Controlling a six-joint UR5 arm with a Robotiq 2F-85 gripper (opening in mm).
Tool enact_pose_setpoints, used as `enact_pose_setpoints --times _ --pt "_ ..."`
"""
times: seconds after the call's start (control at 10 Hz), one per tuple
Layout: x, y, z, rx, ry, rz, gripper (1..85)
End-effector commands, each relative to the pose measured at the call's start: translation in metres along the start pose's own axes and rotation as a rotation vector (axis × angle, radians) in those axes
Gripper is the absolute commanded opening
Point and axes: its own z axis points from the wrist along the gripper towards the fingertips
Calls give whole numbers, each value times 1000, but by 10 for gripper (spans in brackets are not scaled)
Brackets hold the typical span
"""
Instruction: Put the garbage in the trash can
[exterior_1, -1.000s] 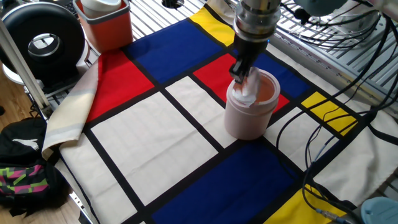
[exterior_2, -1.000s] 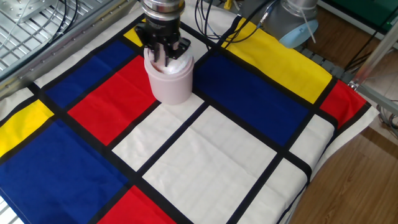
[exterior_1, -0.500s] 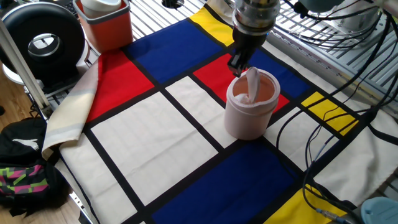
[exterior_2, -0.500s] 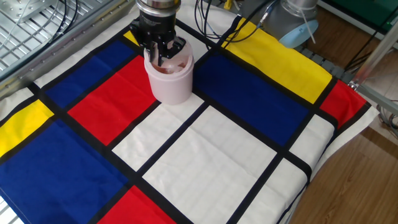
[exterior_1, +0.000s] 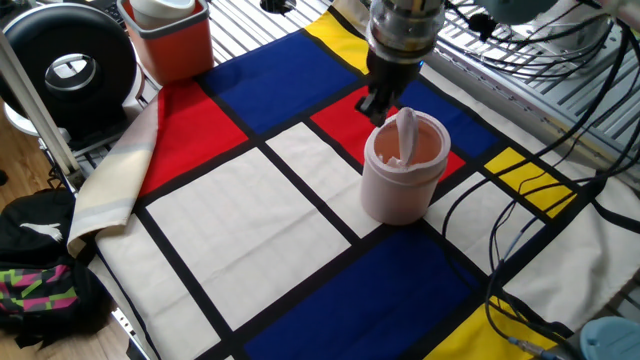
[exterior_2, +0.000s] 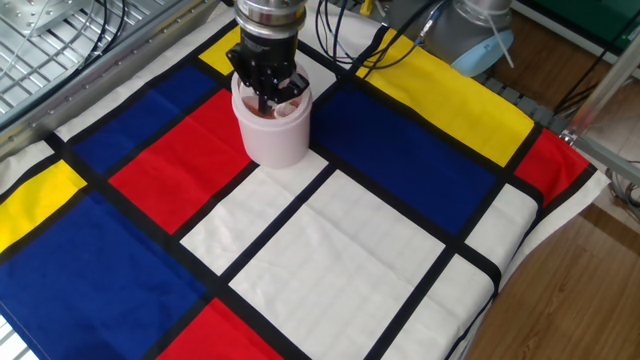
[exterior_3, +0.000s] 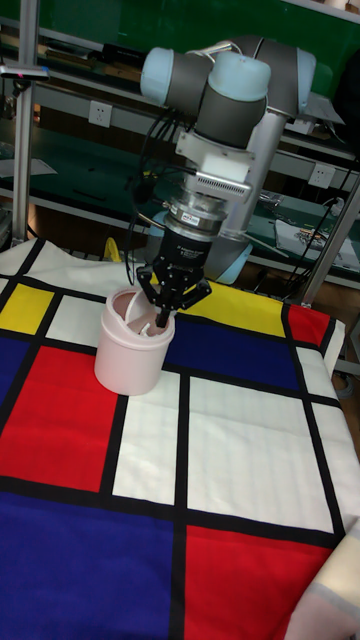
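The pale pink trash can (exterior_1: 402, 185) stands upright on the checkered cloth, also seen in the other fixed view (exterior_2: 270, 135) and the tall view (exterior_3: 128, 350). The can's tilted swing lid sticks up inside its open mouth, the rest hidden by the wall; a white bit (exterior_3: 149, 325) shows in the tall view too. My gripper (exterior_1: 380, 103) hovers just above the can's far rim, pointing down, fingers nearly shut and empty (exterior_3: 166, 312). In the other fixed view the gripper (exterior_2: 268, 88) covers most of the can's mouth.
A red-orange square bin (exterior_1: 170, 40) with a white insert stands at the far left corner beside a black round device (exterior_1: 65, 65). Black cables (exterior_1: 530, 200) trail over the cloth to the right of the can. The cloth hangs over the table edge (exterior_1: 100, 200) at the left.
One second ago my fingers held the white wad in the can's mouth. They have since let go and risen a little, leaving the tissue inside.
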Motion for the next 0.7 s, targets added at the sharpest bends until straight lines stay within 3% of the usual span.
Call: enact_pose_setpoints --times 0.0,0.2,0.6 --pt "5 -11 0 27 27 27 10" --pt "20 -25 -9 38 49 27 10" --pt "39 -37 -15 38 52 48 10"
